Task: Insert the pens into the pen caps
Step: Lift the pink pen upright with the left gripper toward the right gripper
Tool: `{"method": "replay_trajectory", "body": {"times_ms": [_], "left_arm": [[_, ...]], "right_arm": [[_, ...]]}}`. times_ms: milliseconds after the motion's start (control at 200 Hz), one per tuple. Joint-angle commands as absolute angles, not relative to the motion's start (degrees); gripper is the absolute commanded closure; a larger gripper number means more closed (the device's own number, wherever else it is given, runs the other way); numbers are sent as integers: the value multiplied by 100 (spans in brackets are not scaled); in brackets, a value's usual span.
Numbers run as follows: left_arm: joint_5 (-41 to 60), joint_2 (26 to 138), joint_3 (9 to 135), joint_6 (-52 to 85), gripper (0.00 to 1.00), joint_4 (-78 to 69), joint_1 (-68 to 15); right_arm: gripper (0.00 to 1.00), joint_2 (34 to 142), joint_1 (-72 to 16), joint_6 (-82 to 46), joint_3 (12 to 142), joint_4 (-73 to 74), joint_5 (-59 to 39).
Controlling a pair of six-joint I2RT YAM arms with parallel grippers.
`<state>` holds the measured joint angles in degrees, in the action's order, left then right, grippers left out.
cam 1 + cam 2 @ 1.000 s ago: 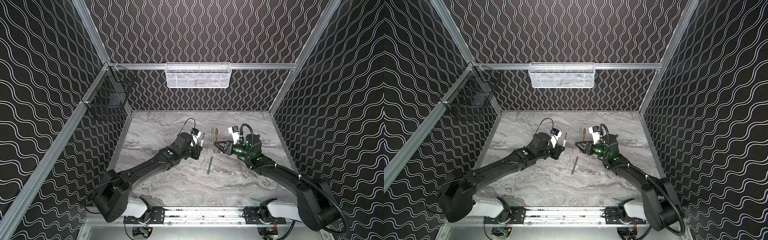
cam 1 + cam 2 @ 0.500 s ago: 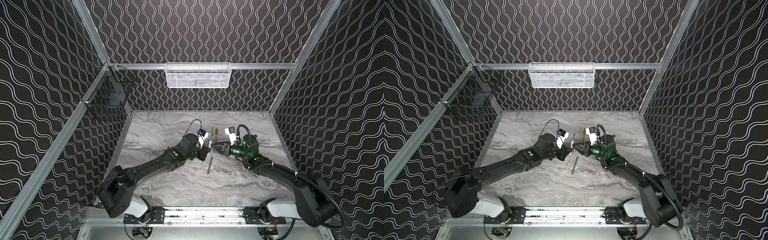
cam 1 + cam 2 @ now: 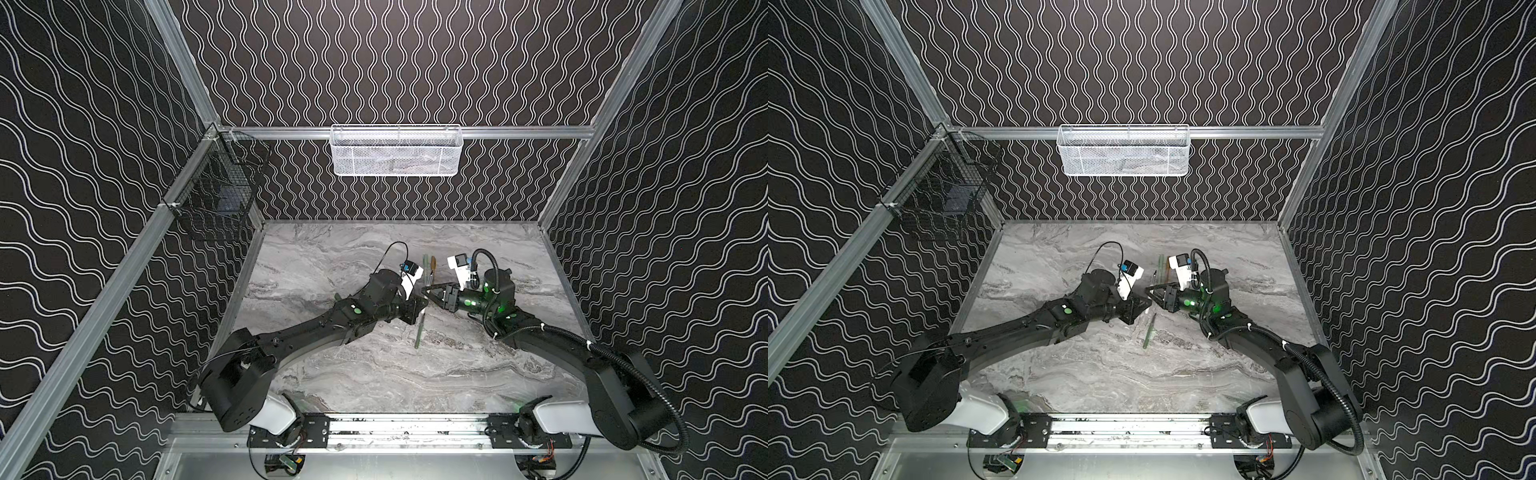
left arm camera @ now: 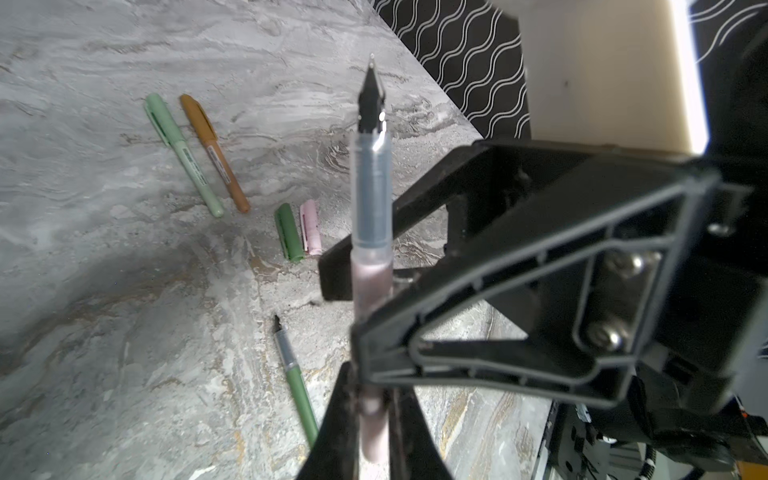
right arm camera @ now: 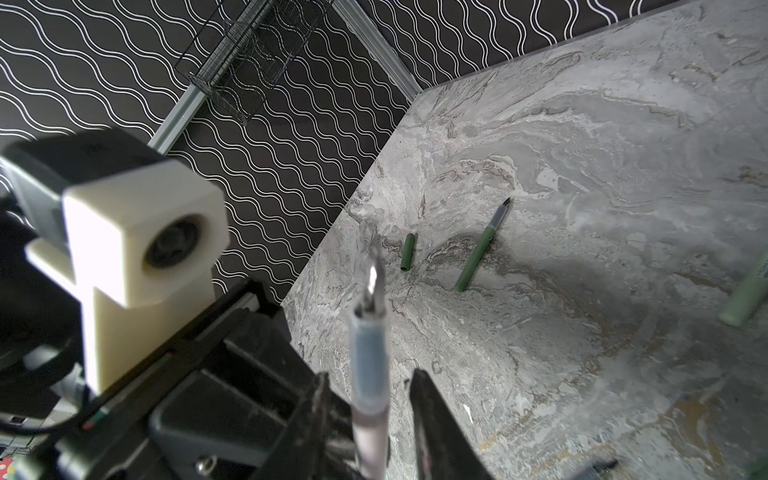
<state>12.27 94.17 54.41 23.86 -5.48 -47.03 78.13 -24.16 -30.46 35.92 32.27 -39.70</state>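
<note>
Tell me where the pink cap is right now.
In the left wrist view the pink cap lies flat on the marble table, side by side with the dark green cap, between the capped brown pen and the uncapped green pen.

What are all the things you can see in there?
pinkish white pen: one, uncapped, between the grippers
dark green pens: two, uncapped; one mid-table, another further left
pale green pen: one, capped, far side
orange-brown pen: one, capped, beside it
pink cap: one, loose
dark green caps: two; one beside the pink cap, another alone
white mesh basket: one, back rail
black wire basket: one, left wall
table: one, grey marble
left gripper: black, shut on the pinkish white pen
right gripper: black, open around it
</note>
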Motion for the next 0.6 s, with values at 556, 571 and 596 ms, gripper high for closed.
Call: {"method": "replay_trajectory", "body": {"times_ms": [556,571,596], "left_arm": [[1442,9514,5238,2531,62,-1282,-4730],[1446,9523,5246,2539,63,-1286,-4729],[1456,9540,5247,2540,64,-1304,-4733]], "right_arm": [[97,7742,-2442,-3169,3596,3419,-3937],[97,7742,-2443,-3165,3594,3417,-3939],[97,7742,-2443,-3157,3590,3418,-3946]]}}
